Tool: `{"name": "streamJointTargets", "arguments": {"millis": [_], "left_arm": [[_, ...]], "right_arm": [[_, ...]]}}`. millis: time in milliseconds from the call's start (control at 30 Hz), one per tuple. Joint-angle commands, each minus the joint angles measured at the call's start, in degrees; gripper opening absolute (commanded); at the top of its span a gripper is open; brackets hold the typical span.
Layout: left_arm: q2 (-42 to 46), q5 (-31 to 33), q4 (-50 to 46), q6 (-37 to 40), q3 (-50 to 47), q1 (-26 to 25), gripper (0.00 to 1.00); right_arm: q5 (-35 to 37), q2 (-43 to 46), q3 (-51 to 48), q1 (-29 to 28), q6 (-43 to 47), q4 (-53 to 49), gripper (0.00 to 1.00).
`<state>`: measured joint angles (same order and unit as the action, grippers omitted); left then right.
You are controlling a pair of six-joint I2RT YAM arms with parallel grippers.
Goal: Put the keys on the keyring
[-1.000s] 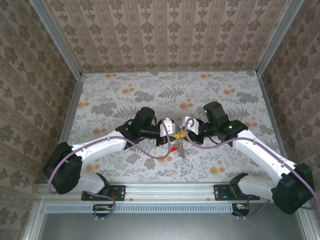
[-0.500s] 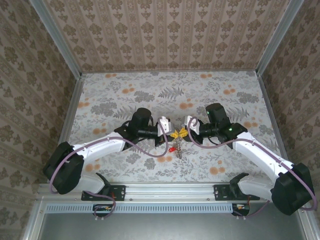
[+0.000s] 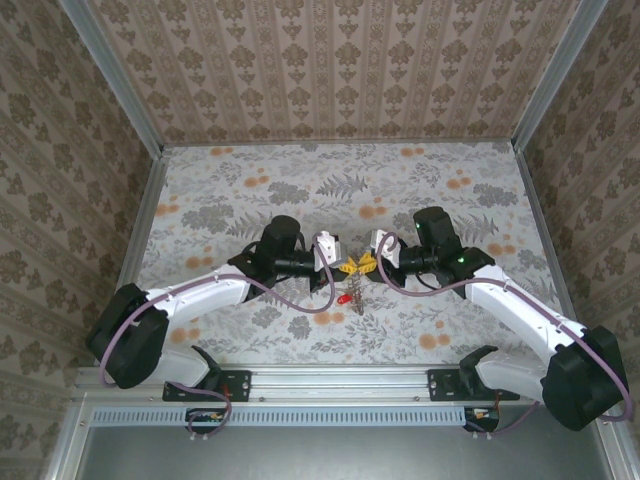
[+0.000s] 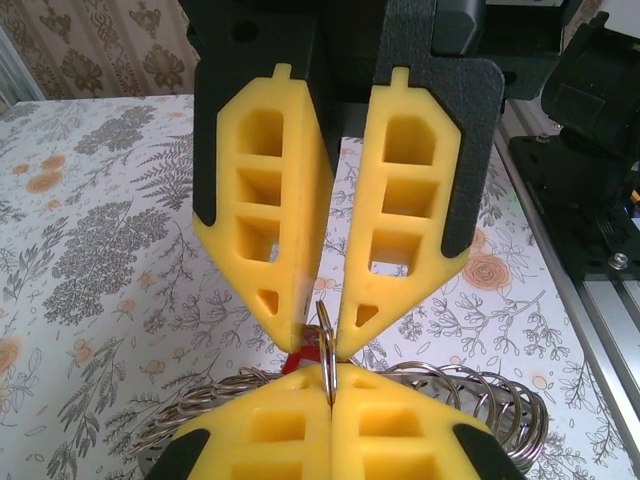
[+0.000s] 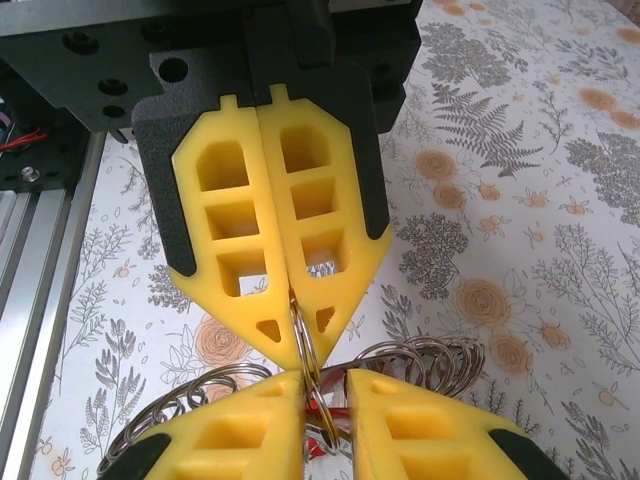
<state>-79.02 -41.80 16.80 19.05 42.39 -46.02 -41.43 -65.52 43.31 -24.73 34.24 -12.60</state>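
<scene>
The two grippers met tip to tip above the near middle of the floral table [image 3: 300, 180]. The left gripper had its yellow fingers pressed together, pinching a thin wire loop that stood up from the keyring [image 5: 432, 355]. The rest of the keyring fanned out below as a curved bunch of silvery metal and hung clear of the table. The right gripper faced it with its jaws narrowly spread, the pinched loop standing edge-on in the gap between its fingertips [image 4: 288, 330]; nothing looked clamped there. One key with a red tag [image 3: 342, 300] dangled just beside the hanging bunch, under the left gripper's tips, its red plastic peeking out beneath them in both wrist views. Whether its hole was already round the wire could not be told. By the look of it the threading was mid-way: the ring was held and presented, but the key had yet to be worked fully on and the bunch released.
</scene>
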Motion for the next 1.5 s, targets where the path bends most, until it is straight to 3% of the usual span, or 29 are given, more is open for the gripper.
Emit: {"name": "streamJointTargets", "arguments": {"millis": [0, 267, 333, 633, 833, 1333, 1467], "left_arm": [[1.8, -3.7, 3.6, -1.0, -0.1, 0.0, 0.0], [1.2, -2.9, 2.7, -0.8, 0.5, 0.0, 0.03], [1.3, -1.6, 0.3, 0.3, 1.1, -0.1, 0.09], [1.9, 6.3, -11.6, 8.0, 5.3, -1.6, 0.17], [2.6, 6.5, -8.3, 6.9, 4.7, -2.0, 0.2], [1.7, 6.5, -9.0, 6.9, 4.7, -2.3, 0.16], [1.4, 6.1, -9.5, 7.2, 5.1, -2.4, 0.07]], "right_arm": [[-1.5, 0.4, -0.8, 0.6, -1.6, 2.9, 0.17], [-2.1, 0.9, 0.4, 0.6, -2.4, 2.8, 0.03], [-0.9, 1.0, 1.6, 0.4, -0.9, 0.1, 0.02], [5.8, -0.4, 8.0, -2.7, 4.8, -12.4, 0.02], [6.7, -0.8, 9.4, -3.9, 5.1, -14.0, 0.02], [4.8, -0.3, 9.6, -4.7, 4.1, -12.1, 0.02], [4.6, -0.4, 9.5, -4.7, 4.0, -12.0, 0.02]]}}
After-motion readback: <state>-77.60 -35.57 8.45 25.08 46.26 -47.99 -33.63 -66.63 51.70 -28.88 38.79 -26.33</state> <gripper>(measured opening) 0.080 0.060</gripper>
